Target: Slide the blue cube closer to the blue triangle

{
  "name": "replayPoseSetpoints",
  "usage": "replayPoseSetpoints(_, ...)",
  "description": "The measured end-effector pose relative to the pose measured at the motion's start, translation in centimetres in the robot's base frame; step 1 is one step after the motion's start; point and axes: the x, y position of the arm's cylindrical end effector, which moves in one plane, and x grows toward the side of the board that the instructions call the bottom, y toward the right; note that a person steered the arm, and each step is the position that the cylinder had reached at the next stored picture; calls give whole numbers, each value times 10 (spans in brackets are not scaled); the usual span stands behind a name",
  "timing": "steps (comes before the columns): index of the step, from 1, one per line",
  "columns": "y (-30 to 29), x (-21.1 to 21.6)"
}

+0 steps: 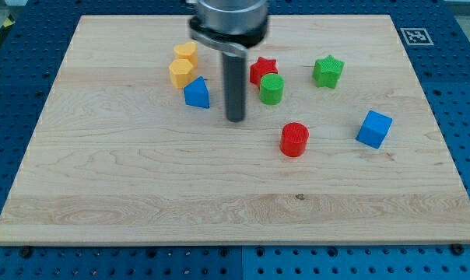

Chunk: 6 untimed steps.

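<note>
Blue cube [373, 129] at the view's right, well apart from blue triangle [196, 93] upper left.

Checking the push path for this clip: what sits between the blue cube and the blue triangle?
In the camera view, the red cylinder and my tip lie between the blue cube and the blue triangle.

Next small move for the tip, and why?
Probably swing my tip toward the view's right, past the red cylinder, to the far side of the blue cube. It now sits just right of the blue triangle, well away from the cube, which needs a leftward push.
</note>
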Motion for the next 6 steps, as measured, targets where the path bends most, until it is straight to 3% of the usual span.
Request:
replayPoseSetpoints(4,239,-10)
replayPoseSetpoints(5,283,10)
replayPoseSetpoints(6,266,29)
